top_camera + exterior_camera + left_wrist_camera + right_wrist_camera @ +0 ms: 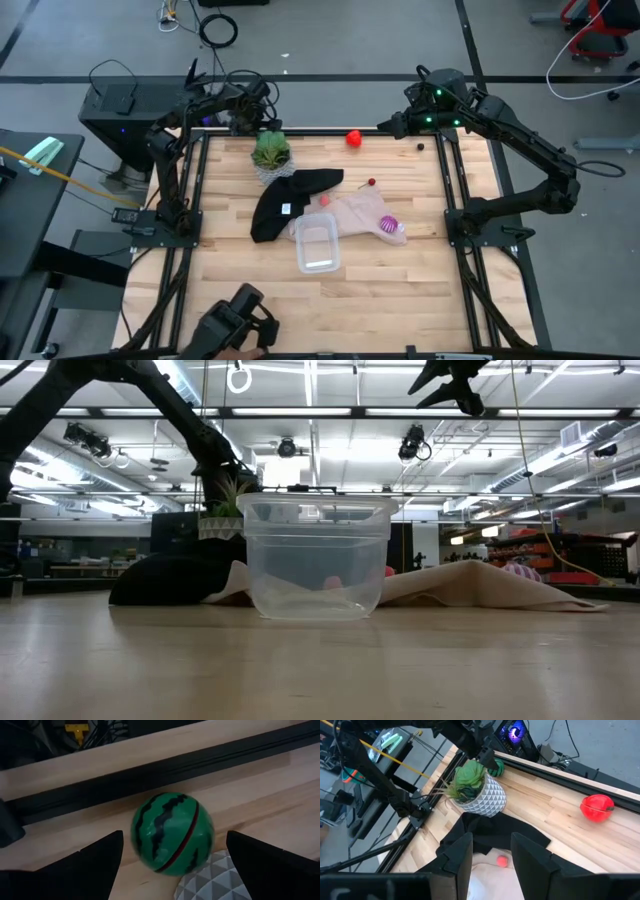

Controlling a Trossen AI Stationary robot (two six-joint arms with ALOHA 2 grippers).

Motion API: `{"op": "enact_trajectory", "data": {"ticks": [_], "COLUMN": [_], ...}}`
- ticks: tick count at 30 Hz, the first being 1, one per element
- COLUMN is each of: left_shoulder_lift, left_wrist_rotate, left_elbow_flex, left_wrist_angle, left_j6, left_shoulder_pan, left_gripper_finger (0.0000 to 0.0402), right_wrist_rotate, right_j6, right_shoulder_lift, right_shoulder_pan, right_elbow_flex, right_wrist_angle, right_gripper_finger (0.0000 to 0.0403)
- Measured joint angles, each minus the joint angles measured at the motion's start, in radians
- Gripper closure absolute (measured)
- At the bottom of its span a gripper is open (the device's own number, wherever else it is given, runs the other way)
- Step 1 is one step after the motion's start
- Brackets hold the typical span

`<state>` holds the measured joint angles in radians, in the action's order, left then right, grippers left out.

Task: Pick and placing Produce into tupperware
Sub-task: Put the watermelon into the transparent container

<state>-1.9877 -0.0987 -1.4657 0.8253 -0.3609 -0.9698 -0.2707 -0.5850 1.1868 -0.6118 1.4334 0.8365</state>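
Left wrist view shows the green melon ball point(172, 833) straight ahead between the left gripper's point(170, 865) wide-spread fingers, at the table's far-left edge beside the plant pot point(212, 880), far from the tub point(317, 246).

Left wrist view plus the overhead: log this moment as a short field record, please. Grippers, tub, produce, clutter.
left gripper: open, fingers either side of the green melon-like fruit, at the table's far edge by the potted plant
right gripper: open, raised above the table, holding nothing
tupperware: upright near table centre, no produce inside
red fruit: on bare wood near the far edge
purple-magenta fruit: on the beige cloth
pinkish fruit: on the beige cloth by the black cloth
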Motion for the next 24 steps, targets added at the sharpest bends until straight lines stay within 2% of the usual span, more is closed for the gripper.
{"op": "enact_trajectory", "data": {"ticks": [24], "left_shoulder_lift": [-0.008], "left_wrist_rotate": [0.010], "left_elbow_flex": [0.000], "left_wrist_angle": [-0.011], "left_j6": [0.010], "left_shoulder_pan": [0.009], "left_gripper_finger": [0.0023], "right_wrist_rotate": [0.000], "right_j6": [0.000], "right_shoulder_lift": [0.000], "right_shoulder_pan": [0.000], "right_elbow_flex": [0.000], "right_wrist_angle": [0.000], "right_gripper_finger": [0.0261]}}
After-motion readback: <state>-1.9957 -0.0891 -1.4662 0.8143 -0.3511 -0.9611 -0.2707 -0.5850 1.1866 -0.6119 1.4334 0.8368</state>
